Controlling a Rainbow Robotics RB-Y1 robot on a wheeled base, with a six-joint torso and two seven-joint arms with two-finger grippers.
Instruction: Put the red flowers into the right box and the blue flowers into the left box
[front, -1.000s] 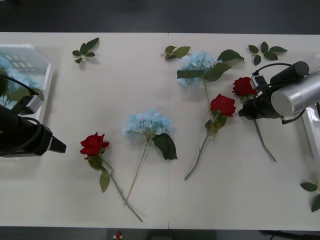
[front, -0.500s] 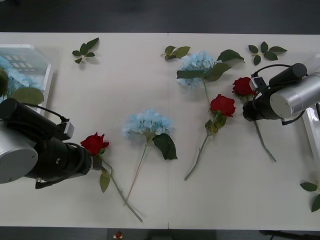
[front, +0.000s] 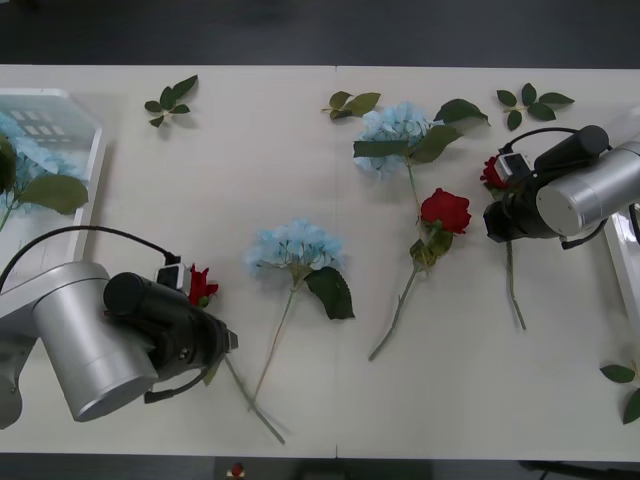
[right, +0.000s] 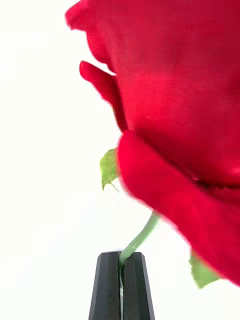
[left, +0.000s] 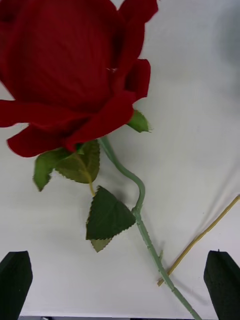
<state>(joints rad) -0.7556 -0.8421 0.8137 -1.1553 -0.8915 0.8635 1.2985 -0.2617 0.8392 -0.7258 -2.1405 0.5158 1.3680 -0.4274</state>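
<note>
White table (front: 300, 180) is holding three red flowers (front: 445, 210) and two blue flowers (front: 295, 245); more blue is lying in the left box (front: 85, 130). Right gripper (right: 121, 265) is pinching one rose stem; left gripper (left: 120, 280) is hovering, spread wide, over another.

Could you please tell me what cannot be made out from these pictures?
- Front view: the left hand is hidden under its own wrist, which also covers most of one red rose.
- Front view: the right box is cut off by the edge.
- Front view: the left box is partly cut off too.
</note>
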